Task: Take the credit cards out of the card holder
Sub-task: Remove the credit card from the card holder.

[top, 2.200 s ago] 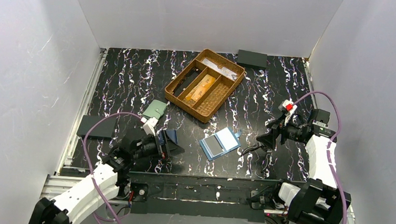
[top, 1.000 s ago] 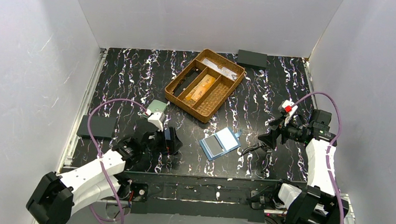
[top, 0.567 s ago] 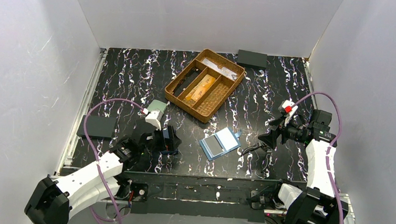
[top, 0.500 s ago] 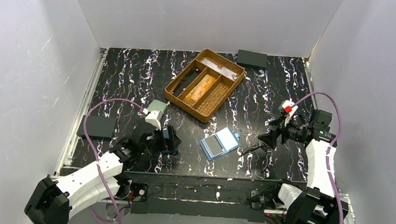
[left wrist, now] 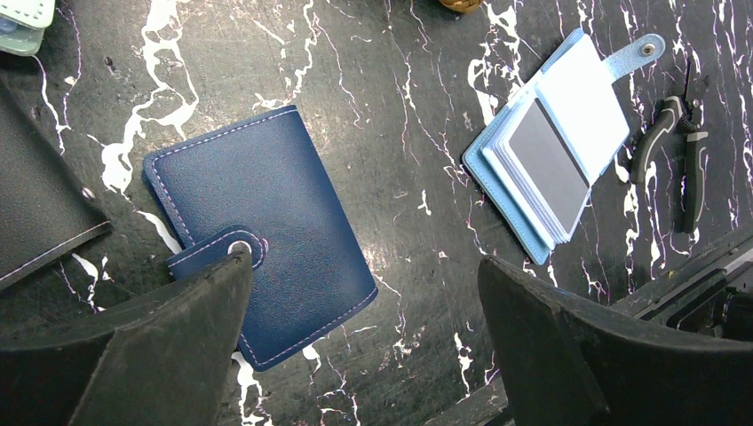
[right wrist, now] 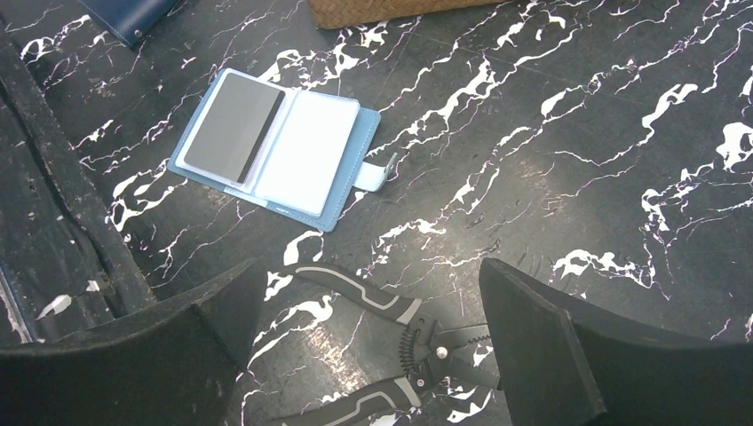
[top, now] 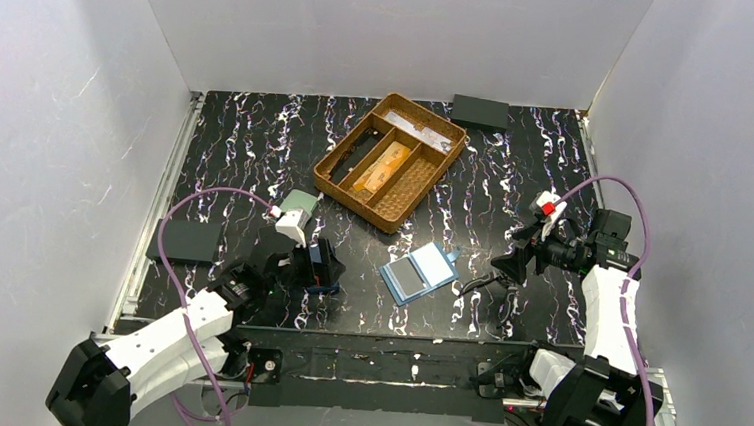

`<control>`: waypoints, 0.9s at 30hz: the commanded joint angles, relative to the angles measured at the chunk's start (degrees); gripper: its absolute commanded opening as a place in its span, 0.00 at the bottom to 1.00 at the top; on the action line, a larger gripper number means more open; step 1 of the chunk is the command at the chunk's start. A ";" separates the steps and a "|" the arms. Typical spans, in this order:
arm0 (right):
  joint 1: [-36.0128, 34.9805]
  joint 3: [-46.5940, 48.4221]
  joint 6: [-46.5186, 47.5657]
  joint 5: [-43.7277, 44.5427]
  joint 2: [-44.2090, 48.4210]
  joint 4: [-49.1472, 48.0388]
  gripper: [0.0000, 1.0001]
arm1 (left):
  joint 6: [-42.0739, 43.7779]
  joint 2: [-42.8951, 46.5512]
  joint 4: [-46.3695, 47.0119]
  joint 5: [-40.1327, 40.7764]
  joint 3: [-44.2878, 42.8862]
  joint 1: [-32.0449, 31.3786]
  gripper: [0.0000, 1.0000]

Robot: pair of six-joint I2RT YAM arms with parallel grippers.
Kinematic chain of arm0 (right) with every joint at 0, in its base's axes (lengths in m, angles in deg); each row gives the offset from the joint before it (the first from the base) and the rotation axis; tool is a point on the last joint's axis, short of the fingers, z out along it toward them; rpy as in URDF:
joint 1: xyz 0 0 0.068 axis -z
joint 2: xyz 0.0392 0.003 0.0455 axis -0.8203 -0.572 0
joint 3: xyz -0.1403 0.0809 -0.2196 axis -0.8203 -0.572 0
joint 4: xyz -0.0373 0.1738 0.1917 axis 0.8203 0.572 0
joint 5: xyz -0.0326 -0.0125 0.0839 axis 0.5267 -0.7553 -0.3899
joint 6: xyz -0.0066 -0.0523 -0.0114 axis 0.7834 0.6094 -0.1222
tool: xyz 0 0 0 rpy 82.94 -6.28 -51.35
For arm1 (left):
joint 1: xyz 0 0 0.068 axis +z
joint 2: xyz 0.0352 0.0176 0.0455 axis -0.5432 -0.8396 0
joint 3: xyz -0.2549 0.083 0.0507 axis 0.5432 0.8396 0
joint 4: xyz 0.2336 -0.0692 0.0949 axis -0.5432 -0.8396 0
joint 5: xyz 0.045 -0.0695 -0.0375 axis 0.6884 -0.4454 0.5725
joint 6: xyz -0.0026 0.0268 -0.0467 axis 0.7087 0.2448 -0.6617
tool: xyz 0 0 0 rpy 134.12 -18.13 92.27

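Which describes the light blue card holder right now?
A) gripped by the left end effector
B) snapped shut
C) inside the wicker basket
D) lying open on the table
D: the card holder lies spread open on the table, its snap tab undone.

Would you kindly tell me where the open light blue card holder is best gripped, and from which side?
Probably by its snap tab, coming from above on the right end effector's side. The card holder lies open and flat on the table, so its covers offer little to pinch, while the tab sticks out past the cover.
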 commanded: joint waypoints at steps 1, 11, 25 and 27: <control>-0.09 -0.61 0.05 -1.65 1.02 -0.30 0.98 | 0.02 1.15 -0.13 1.05 0.73 -0.12 0.98; -9.99 3.11 2.00 0.90 -0.88 3.60 0.98 | -3.06 4.88 -1.30 -4.93 -0.51 0.04 0.96; -38.06 5.61 -29.23 8.09 -18.43 -15.95 0.59 | -28.32 -12.19 22.45 -0.73 -3.73 -17.38 0.91; -38.06 4.22 -35.53 7.74 -18.96 -20.99 0.46 | -29.66 -15.03 24.10 1.65 -4.43 -18.20 0.85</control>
